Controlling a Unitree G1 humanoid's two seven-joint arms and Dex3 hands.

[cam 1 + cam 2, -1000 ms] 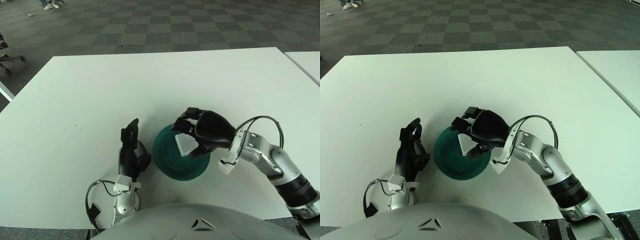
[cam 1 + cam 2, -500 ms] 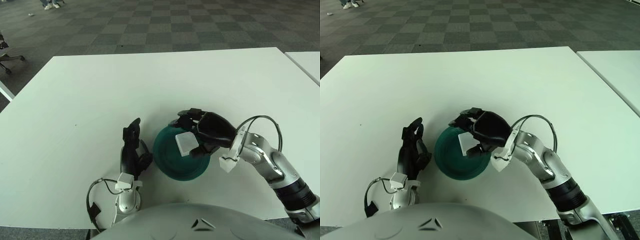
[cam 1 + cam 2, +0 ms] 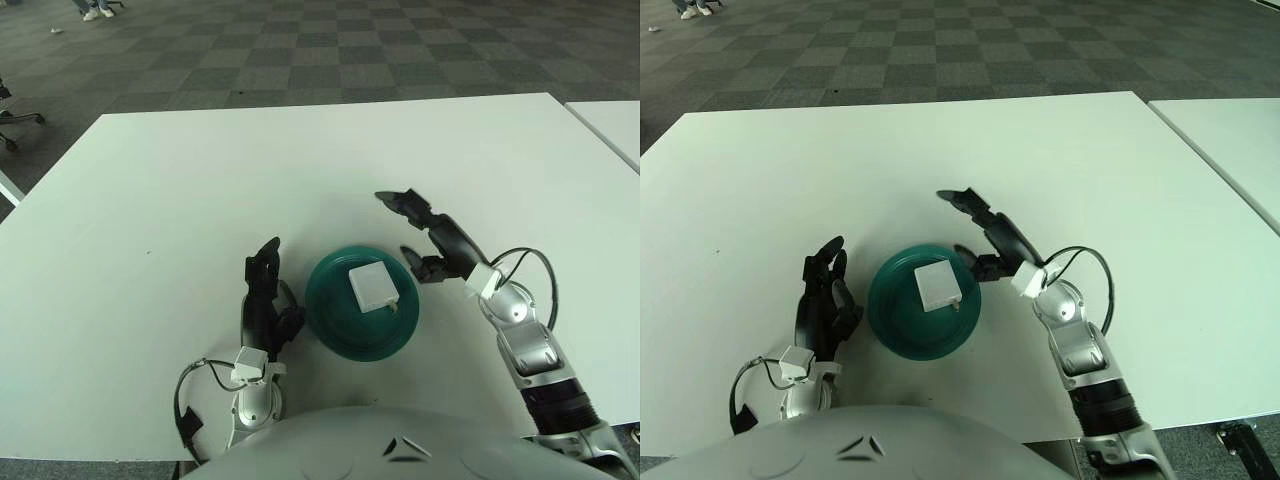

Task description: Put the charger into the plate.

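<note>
One idle left hand (image 3: 264,300) showed just left of the round dark-green plate (image 3: 330,325), fingers loosely apart. Inside the plate lay the flat, square white charger (image 3: 370,285). Right of it, the right hand (image 3: 430,240) hovered, fingers spread, empty, above the white table (image 3: 200,180).

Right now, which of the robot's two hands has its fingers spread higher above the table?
The right hand, raised just right of the green plate holding the white charger. The left hand, left of the plate, shows its fingers apart too, pointing away.
</note>
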